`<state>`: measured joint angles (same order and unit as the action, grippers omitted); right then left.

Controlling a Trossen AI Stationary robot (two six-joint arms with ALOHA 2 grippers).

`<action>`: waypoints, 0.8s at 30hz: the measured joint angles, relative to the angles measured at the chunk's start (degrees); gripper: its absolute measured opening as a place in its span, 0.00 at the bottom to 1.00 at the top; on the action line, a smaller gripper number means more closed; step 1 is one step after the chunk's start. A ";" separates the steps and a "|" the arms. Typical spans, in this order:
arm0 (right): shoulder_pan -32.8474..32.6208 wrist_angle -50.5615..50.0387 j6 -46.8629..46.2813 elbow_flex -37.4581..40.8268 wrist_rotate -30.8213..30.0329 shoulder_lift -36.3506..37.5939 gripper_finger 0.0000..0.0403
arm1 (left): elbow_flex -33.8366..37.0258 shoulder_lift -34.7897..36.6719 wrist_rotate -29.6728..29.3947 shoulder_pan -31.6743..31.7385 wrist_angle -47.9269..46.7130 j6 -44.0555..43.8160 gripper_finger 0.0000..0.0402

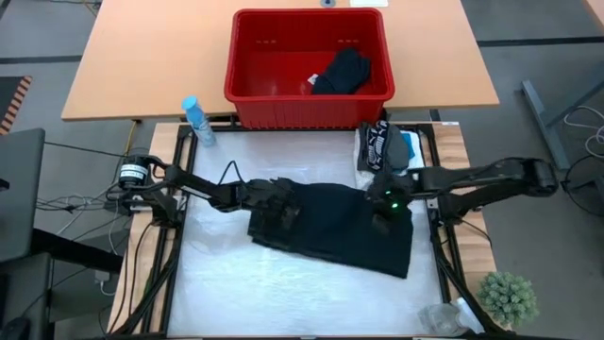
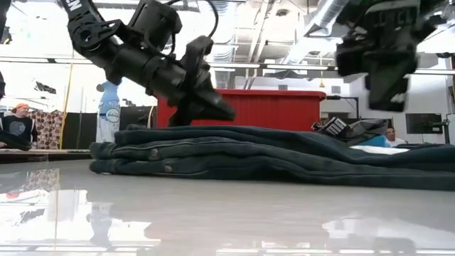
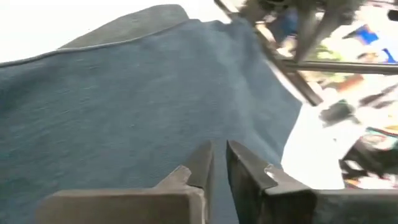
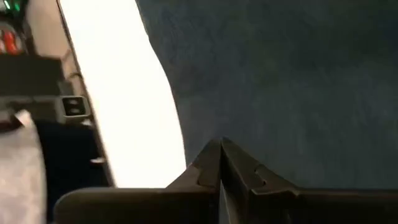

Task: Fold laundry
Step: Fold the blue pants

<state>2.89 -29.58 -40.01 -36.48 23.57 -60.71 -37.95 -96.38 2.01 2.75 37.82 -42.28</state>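
Near edge of table: white glossy work surface (image 1: 283, 283), bare in front.

Mid-table: dark blue-black folded garment, heavy trouser-like cloth (image 1: 335, 227), lies flat in stacked layers on the white surface; in the low view (image 2: 270, 153) the folds sit one on another, seams and rivets showing at its left end.

Left gripper (image 1: 283, 203) over the garment's left end, angled down, tips touching or just above the top layer. Left wrist view: fingers (image 3: 202, 168) stand slightly apart, narrow gap, nothing between them.

Right gripper (image 1: 387, 203) above the garment's right part; the low view shows it raised clear of the cloth (image 2: 387, 89). Right wrist view: fingers (image 4: 208, 165) pressed together, holding nothing.

Right far corner of the surface: small pile of folded items, black-and-white patterned cloth (image 1: 376, 146) on top, teal beneath.

Left far corner: pale blue spray bottle (image 1: 197, 121).

Beyond: red plastic slotted basket (image 1: 255, 85) on a wooden table (image 1: 151, 57), with a black crumpled garment (image 1: 342, 72) inside.

Background, low view: a person (image 2: 15, 124) at far left.
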 joint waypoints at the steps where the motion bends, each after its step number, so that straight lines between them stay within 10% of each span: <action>1: -0.39 -1.89 -1.79 0.00 0.06 2.13 0.10 | -0.78 0.00 1.55 0.23 -0.01 -0.25 0.09; 11: -9.45 -17.70 -22.32 -0.05 -5.62 15.06 0.22 | -7.72 0.13 11.75 2.54 -1.18 3.78 0.23; 24: -24.48 -18.61 -41.96 2.47 -23.12 8.02 0.11 | -7.94 -0.35 -3.69 1.91 -21.14 10.80 0.01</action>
<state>-21.58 -48.18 -81.97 -34.01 0.45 -52.69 -45.89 -96.73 -1.68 4.66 16.68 -31.48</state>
